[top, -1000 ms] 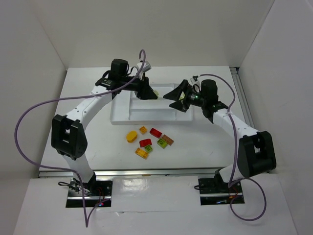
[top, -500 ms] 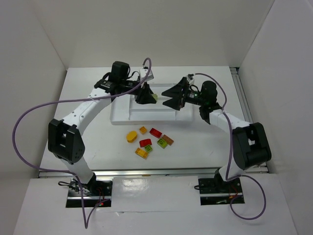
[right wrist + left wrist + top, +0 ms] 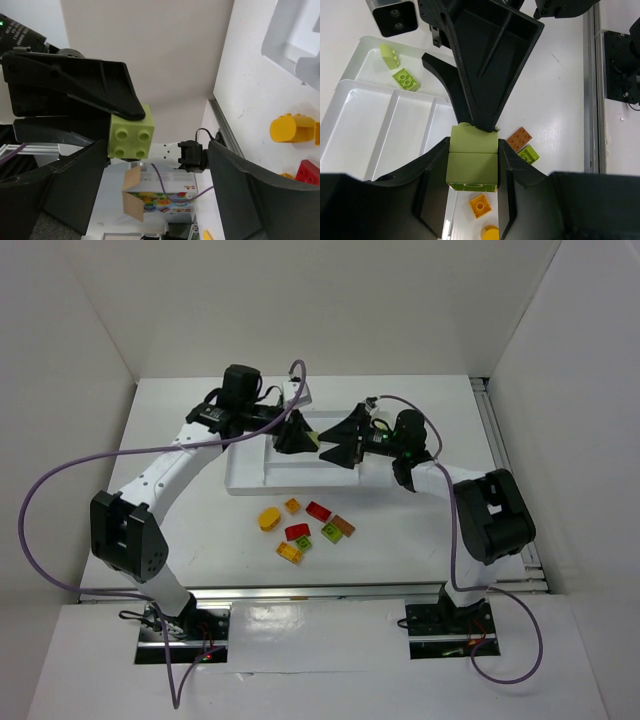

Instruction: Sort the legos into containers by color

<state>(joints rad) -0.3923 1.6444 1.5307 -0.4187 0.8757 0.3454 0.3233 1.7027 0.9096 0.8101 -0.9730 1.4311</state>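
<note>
My left gripper [image 3: 472, 172] is shut on a pale green two-brick stack [image 3: 472, 160], held above the white divided tray [image 3: 350, 130]. In the top view it [image 3: 300, 435] faces my right gripper [image 3: 338, 442] over the tray [image 3: 250, 478]. My right gripper [image 3: 157, 145] is open, its fingertips just short of the pale green stack [image 3: 131, 131]. Two green bricks [image 3: 406, 80] lie in a far tray compartment. Loose red, yellow, orange, brown and green bricks [image 3: 318, 510] lie in front of the tray.
The yellow oval piece [image 3: 268, 518] lies leftmost in the loose cluster, the brown brick [image 3: 343, 527] rightmost. White walls enclose the table at the left, back and right. A metal rail [image 3: 505, 470] runs along the right edge.
My right gripper has moved left to the left gripper and is now just short of the pale green stack. The left gripper has stayed over the tray, still holding it.
</note>
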